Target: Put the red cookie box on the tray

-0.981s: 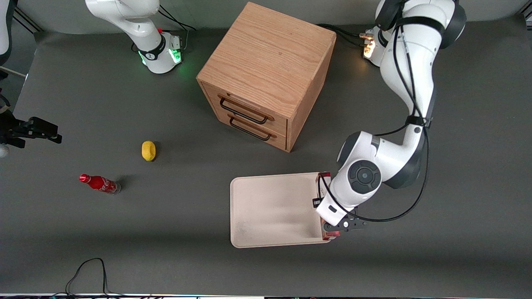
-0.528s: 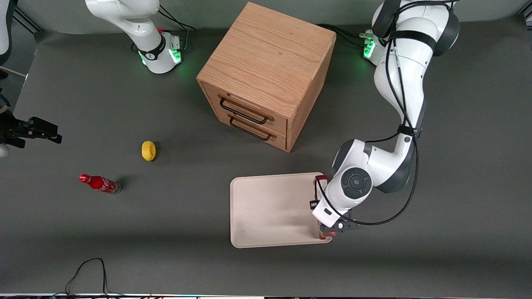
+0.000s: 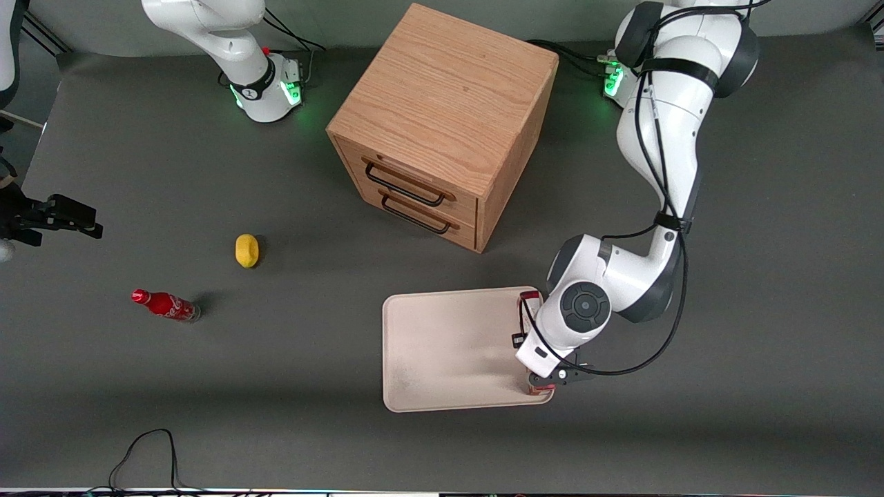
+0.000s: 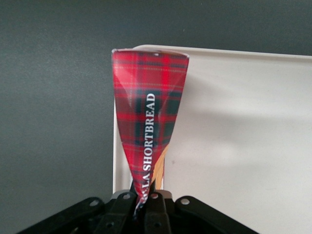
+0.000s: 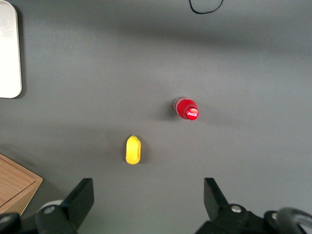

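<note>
Most of the red cookie box (image 4: 148, 122) is hidden in the front view: only its two ends (image 3: 529, 297) peek out from under the left arm's wrist. The wrist view shows it better, a tartan face reading "SHORTBREAD", its lower end lost between the fingers. The gripper (image 3: 543, 385) sits over the edge of the tray (image 3: 442, 345) that lies toward the working arm's end of the table, with its fingers (image 4: 119, 207) pinched narrow on the box. The box runs along that tray edge, over the rim (whether it touches the tray surface cannot be told).

Count: one box, one tray, one wooden cabinet (image 3: 442, 124) with two drawers, one red soda bottle (image 3: 166, 305), one yellow object (image 3: 246, 250) (too small to identify). Bottle and yellow object lie toward the parked arm's end, well apart from the tray.
</note>
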You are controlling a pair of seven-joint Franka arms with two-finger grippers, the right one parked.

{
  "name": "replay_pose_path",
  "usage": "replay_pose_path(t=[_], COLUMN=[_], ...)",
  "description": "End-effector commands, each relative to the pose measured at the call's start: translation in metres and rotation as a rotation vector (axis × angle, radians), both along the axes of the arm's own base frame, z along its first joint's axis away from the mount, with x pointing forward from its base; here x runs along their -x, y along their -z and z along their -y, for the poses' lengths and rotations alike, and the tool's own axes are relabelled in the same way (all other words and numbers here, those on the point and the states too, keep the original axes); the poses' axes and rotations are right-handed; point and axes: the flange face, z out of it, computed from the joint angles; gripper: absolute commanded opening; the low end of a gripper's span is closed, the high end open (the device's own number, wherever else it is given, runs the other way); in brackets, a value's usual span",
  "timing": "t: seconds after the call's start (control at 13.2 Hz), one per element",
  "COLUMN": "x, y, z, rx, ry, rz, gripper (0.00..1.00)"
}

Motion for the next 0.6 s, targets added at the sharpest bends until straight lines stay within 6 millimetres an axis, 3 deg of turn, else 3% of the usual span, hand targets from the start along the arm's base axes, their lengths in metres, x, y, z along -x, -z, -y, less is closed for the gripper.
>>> replay_pose_path(t=[0.0, 0.08, 0.15, 0.38, 0.53], x=[0.000, 0.000, 0.001, 0.004, 0.012], y=[-0.006, -0.007, -0.009, -0.033, -0.095], z=[0.003, 0.003, 0.004, 0.000, -0.014], rx=[-0.006, -0.008, -0.012, -0.033, -0.049], ry=[-0.006, -0.008, -0.007, -0.008, -0.016], rz=[0.021, 0.022, 0.019, -0.009, -0.057], gripper=[0.64, 0.94, 1.00, 1.00, 1.00])
